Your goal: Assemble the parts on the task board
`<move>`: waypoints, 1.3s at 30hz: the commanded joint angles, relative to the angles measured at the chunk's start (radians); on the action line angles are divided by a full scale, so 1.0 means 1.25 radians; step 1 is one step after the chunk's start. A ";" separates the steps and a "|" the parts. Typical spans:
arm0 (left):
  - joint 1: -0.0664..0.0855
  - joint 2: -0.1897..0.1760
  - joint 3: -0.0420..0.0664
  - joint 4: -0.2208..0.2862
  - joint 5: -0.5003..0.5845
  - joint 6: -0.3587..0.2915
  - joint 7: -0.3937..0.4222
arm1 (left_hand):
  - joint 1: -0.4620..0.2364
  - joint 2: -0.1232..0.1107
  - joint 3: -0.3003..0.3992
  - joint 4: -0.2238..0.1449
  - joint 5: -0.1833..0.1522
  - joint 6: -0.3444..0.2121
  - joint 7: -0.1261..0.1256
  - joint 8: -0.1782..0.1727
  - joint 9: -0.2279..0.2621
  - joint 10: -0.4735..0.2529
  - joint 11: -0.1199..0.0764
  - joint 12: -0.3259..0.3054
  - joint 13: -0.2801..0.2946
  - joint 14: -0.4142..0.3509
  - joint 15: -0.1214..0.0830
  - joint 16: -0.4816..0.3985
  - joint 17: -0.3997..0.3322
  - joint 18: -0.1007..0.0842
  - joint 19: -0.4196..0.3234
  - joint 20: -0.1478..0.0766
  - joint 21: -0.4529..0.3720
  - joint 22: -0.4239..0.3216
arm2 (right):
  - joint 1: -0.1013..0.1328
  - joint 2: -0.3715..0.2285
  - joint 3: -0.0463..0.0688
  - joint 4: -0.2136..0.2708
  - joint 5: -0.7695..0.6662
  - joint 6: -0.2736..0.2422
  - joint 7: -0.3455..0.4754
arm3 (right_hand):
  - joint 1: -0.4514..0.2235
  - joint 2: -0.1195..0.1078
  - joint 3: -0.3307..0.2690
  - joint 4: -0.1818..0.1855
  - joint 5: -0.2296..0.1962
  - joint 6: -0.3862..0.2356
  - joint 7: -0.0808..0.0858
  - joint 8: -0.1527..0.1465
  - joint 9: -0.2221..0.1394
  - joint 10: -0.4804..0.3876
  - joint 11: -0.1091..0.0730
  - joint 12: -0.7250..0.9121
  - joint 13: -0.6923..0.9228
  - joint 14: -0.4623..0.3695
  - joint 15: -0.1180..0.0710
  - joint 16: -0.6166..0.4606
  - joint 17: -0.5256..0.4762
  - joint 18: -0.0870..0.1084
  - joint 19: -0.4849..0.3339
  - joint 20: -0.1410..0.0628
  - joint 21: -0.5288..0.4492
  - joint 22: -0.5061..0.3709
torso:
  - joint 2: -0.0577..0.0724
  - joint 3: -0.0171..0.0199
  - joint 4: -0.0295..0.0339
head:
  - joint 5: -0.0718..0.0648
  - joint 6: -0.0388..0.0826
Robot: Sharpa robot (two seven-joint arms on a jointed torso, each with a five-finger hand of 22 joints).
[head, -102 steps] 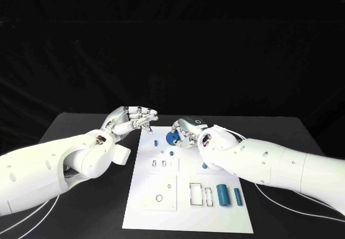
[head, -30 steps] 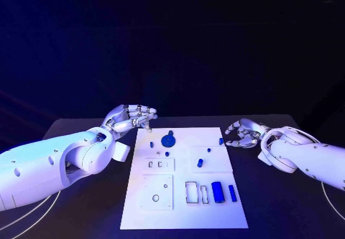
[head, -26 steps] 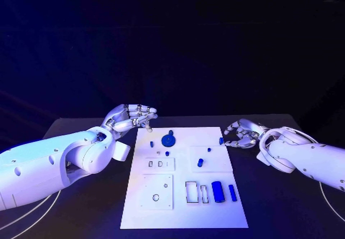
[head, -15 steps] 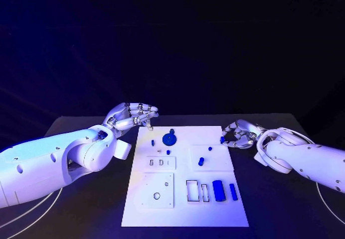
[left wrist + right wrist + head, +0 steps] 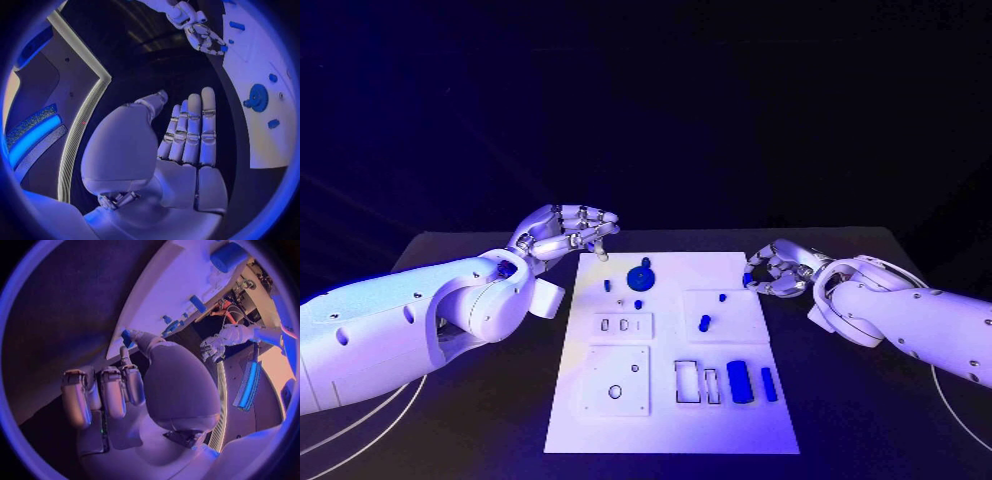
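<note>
Right hand (image 5: pixel 780 268), fingers pinching a small blue part (image 5: pixel 750 283), has moved to the task board's right edge; left hand's (image 5: pixel 571 234) stay curled.

surface: black table (image 5: pixel 473 420) | on it: white task board (image 5: pixel 668 425), lying flat mid-table

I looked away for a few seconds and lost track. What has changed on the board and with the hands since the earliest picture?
The right hand has left the blue gear, gone to the task board's right edge, and now pinches a small blue part there. The left hand stays curled at the board's far left corner; the other parts lie as before.
</note>
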 commanded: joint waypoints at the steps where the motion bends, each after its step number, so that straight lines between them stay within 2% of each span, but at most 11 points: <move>1: 0.000 0.002 0.000 0.001 0.001 0.015 0.003 | 0.005 0.004 0.003 -0.003 0.000 -0.002 0.000 -0.003 0.001 -0.002 0.002 -0.005 0.001 -0.007 0.001 -0.003 -0.001 0.004 -0.005 0.001 0.003 0.001 | -0.001 0.003 0.000 -0.003 0.000 0.013 0.011 | 0.000 0.010 0.013 -0.003 -0.019 0.009 -0.002 0.005 0.000 0.013 -0.006 0.003 0.133 0.074 -0.008 0.003 0.169 -0.011 0.085 -0.007 0.004 0.211 | 0.000 0.0002 0.0009 | -0.001 -0.001; 6: 0.000 0.001 0.000 0.001 0.001 0.015 0.002 | 0.005 0.004 0.004 -0.003 0.000 -0.002 0.000 -0.003 0.001 -0.002 0.002 -0.005 0.001 -0.007 0.001 -0.003 -0.001 0.004 -0.006 0.001 0.003 0.001 | -0.001 0.008 0.000 -0.006 0.000 0.016 0.010 | 0.000 0.010 0.013 -0.003 -0.019 0.009 -0.002 0.005 0.000 0.013 -0.006 0.003 0.133 0.074 -0.008 0.003 0.169 -0.011 0.085 -0.007 0.004 0.211 | 0.001 0.0008 -0.0007 | 0.001 -0.001; 18: 0.000 0.001 0.000 0.001 0.001 0.018 -0.001 | 0.004 0.005 0.004 -0.002 0.000 -0.002 0.000 -0.003 0.001 -0.002 0.003 -0.005 0.001 -0.007 0.001 -0.004 -0.001 0.004 -0.006 0.001 0.004 0.002 | -0.002 0.015 0.000 -0.012 -0.002 0.011 0.006 | -0.004 0.009 0.020 -0.004 -0.025 0.013 -0.002 0.005 0.000 0.015 -0.007 0.005 0.135 0.074 -0.009 0.003 0.170 -0.011 0.085 -0.009 0.004 0.211 | 0.000 0.0007 -0.0004 | 0.002 -0.003; 24: 0.000 0.000 0.000 0.001 0.001 0.018 -0.001 | 0.004 0.005 0.004 -0.002 0.000 -0.002 0.000 -0.003 0.001 -0.002 0.003 -0.005 0.001 -0.007 0.001 -0.004 -0.001 0.004 -0.006 0.001 0.004 0.002 | -0.002 0.016 0.000 -0.013 -0.004 -0.008 -0.004 | -0.006 0.019 0.039 -0.008 -0.019 0.029 -0.007 0.010 0.002 0.016 -0.011 0.005 0.135 0.074 -0.010 0.003 0.170 -0.011 0.085 -0.010 0.004 0.211 | 0.000 0.0008 -0.0005 | 0.002 -0.003; 25: 0.000 0.000 0.000 0.001 0.001 0.019 -0.001 | 0.004 0.005 0.004 -0.002 0.000 -0.002 0.000 -0.003 0.001 -0.002 0.003 -0.005 0.001 -0.007 0.001 -0.004 -0.001 0.004 -0.006 0.001 0.004 0.002 | -0.002 0.016 0.000 -0.013 -0.005 -0.011 -0.005 | -0.002 0.031 0.052 -0.014 -0.012 0.044 -0.012 0.019 0.006 0.016 -0.016 0.005 0.135 0.074 -0.012 0.004 0.171 -0.011 0.085 -0.012 0.004 0.211 | 0.000 0.0010 -0.0006 | 0.002 -0.003; 34: 0.000 -0.001 0.000 0.001 0.001 0.019 -0.002 | 0.004 0.005 0.004 -0.002 0.000 -0.002 0.000 -0.003 0.001 -0.002 0.003 -0.005 0.001 -0.007 0.001 -0.004 -0.001 0.004 -0.006 0.001 0.004 0.002 | -0.003 0.016 0.000 -0.007 -0.008 -0.042 -0.004 | -0.006 0.041 0.069 -0.025 -0.005 0.058 -0.018 0.032 0.014 0.016 -0.021 0.004 0.135 0.074 -0.012 0.003 0.171 -0.011 0.085 -0.013 0.004 0.211 | 0.000 0.0011 -0.0011 | 0.003 -0.004; 39: 0.000 -0.002 0.000 0.001 0.001 0.019 -0.002 | 0.004 0.005 0.004 -0.002 0.000 -0.002 0.000 -0.003 0.001 -0.002 0.003 -0.005 0.001 -0.007 0.001 -0.004 -0.001 0.004 -0.006 0.001 0.004 0.002 | -0.002 0.017 0.000 0.006 -0.007 -0.059 -0.011 | -0.014 0.042 0.071 -0.026 0.000 0.060 -0.019 0.036 0.017 0.015 -0.023 0.003 0.134 0.074 -0.012 0.003 0.170 -0.011 0.085 -0.013 0.004 0.211 | 0.000 0.0015 -0.0017 | 0.004 -0.004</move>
